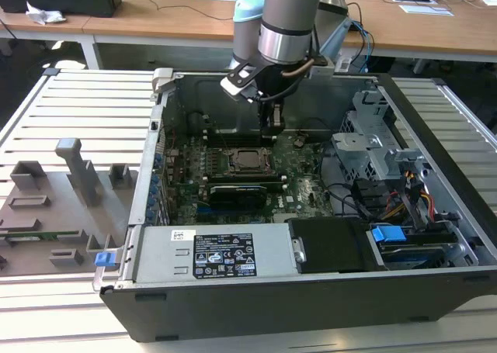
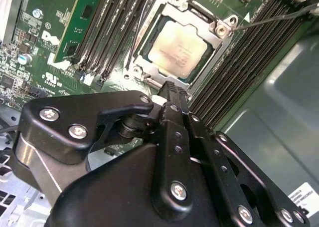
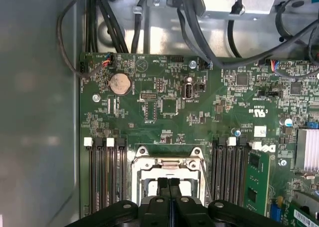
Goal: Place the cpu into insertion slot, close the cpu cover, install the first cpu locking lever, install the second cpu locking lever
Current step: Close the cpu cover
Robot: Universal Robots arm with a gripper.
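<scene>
Cpu [image 2: 177,50] lies flat inside the insertion slot [image 2: 147,76] with its dull silver top facing up. I see the cpu cover [image 2: 145,37] folded down over it, the silver frame ringing the chip through its square cut-out. My gripper [image 2: 169,86] hangs right at one edge of the insertion slot, tips just above the frame; whether they touch the metal I cannot tell. In the first wrist view the two black fingers [image 3: 163,184] are pressed flat together with nothing between them, so the tool is at its narrowest and carries nothing.

One locking lever [image 2: 269,18], a thin wire rod, starts at a corner of the insertion slot and slants away from it across the black memory slots [image 2: 239,62]. A second thin rod [image 2: 133,35] runs close along the opposite side of the insertion slot; I cannot tell whether it is hooked down.

Green motherboard [image 3: 169,107] surrounds the insertion slot, with a round coin battery [image 3: 119,83] well apart from it and black cables [image 3: 192,32] beyond that. In the exterior view the arm [image 1: 283,27] stands over the open computer case [image 1: 272,306], ending just beside the insertion slot, and the grey power supply [image 1: 217,256] sits on the side of the insertion slot away from the arm
</scene>
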